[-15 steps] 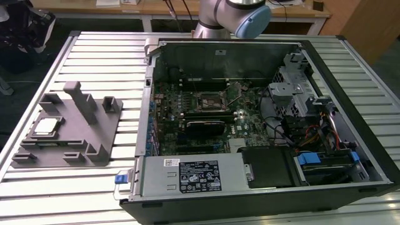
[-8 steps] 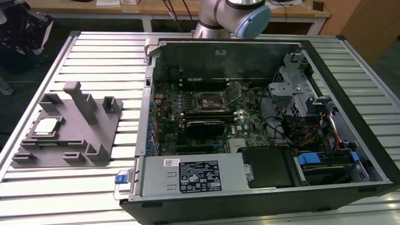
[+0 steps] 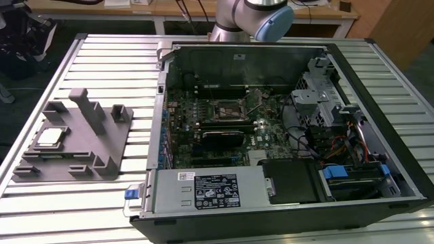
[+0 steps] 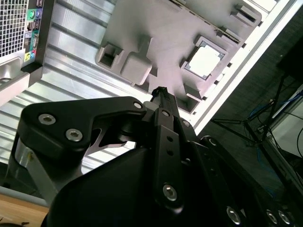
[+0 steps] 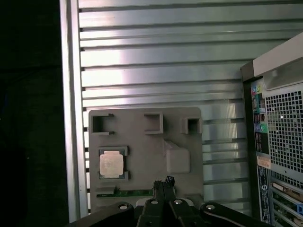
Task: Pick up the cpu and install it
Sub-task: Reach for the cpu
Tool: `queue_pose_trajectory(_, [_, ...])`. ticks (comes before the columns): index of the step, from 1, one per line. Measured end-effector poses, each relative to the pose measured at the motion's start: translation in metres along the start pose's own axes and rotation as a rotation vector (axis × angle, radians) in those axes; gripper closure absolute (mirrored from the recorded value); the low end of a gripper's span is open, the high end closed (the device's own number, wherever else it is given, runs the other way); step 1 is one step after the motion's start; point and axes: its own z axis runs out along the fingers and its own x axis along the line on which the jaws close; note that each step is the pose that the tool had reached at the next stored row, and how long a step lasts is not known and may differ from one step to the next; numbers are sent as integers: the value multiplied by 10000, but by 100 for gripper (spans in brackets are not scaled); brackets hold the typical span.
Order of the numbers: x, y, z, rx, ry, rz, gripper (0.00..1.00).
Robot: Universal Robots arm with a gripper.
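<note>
The cpu [image 3: 51, 137] lies flat in a recess of the grey moulded tray [image 3: 109, 147] on the slatted table, at the exterior view's left. Its silver top shows in both wrist views [image 4: 204, 61] [image 5: 111, 164]. My gripper [image 4: 160, 93] [image 5: 163, 181] hangs well above the tray [image 5: 142, 135], off to one side of the cpu, its fingers closed together with nothing between them. The dark square socket [image 3: 229, 108] sits on the motherboard inside the open computer case [image 3: 379, 101].
Upright posts [image 3: 87, 109] rise from the tray beside the cpu. The case's rear panel [image 5: 279, 142] stands close to the tray. The slatted table's edge [image 5: 71, 118] runs just past the tray. The arm's base [image 3: 251, 18] is behind the case.
</note>
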Motion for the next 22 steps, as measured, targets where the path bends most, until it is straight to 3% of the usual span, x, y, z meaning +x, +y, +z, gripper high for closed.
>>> queue_pose_trajectory(22, [126,-14,73,0,0,0,89])
